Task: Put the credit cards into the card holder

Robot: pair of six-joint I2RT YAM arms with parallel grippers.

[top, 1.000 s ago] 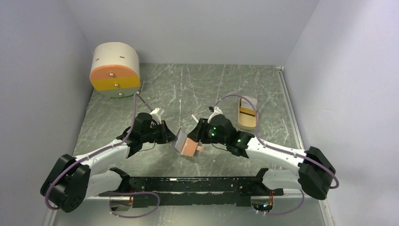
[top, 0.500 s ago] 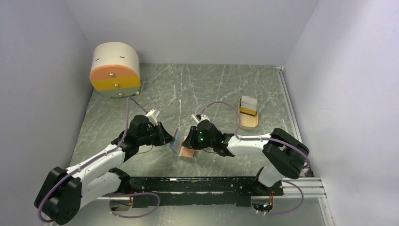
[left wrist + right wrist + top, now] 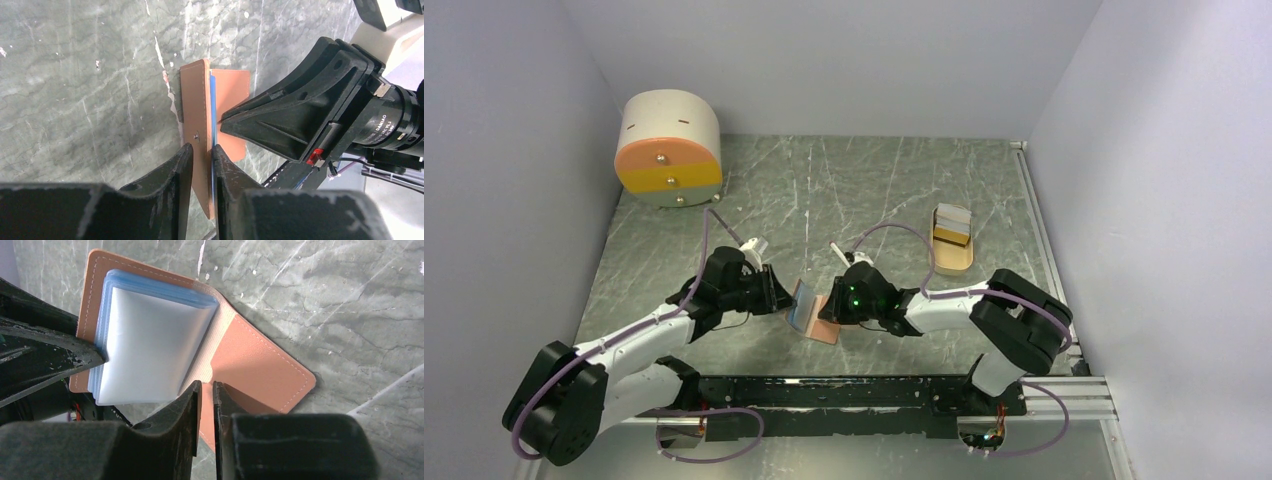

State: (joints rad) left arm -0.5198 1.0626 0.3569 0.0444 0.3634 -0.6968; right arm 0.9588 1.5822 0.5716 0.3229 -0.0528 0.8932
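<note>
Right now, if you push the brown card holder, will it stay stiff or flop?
Probably floppy: the card holder bends open at its fold. Its glossy plastic sleeves may slip and fan out. It looks thin, so likely light.

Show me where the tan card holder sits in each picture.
Top external: card holder just below centre.
Left wrist: card holder at centre, edge-on.
Right wrist: card holder left and centre, spread open.
Shared landmark: its blue-edged clear sleeves.
</note>
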